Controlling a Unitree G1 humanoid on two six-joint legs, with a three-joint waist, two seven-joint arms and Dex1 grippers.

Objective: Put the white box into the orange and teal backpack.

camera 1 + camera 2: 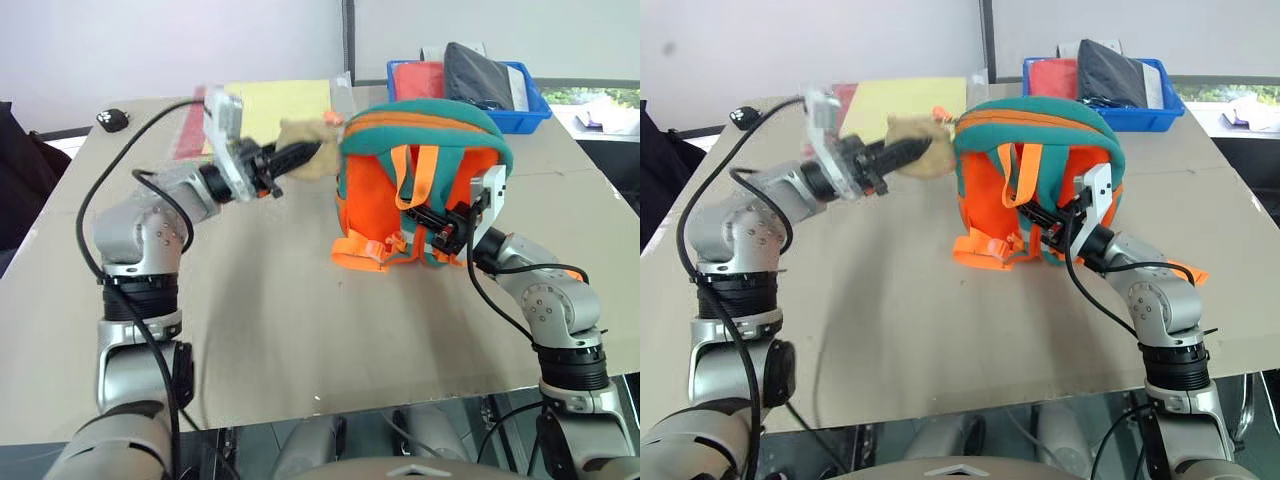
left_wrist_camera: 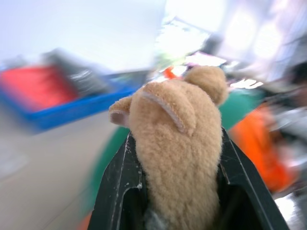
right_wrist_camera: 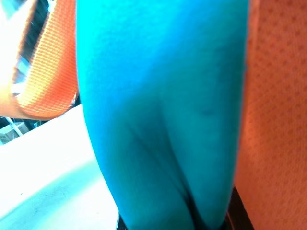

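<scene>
Two pincers clamped, one on orange and teal backpack [image 1: 420, 180] (no writing legible): left pincer [image 1: 308, 157] on plush ball [image 1: 305, 140], right pincer [image 1: 432, 222] on trim.

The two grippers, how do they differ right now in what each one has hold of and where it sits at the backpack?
The left gripper is shut on the tan plush ball at the upper side of the orange and teal backpack; the right gripper is shut on teal trim lower down on its strap side. The left gripper points across toward the bag from the robot's left, the right one from the robot's right. Only the right one is shut on part of the backpack.
</scene>
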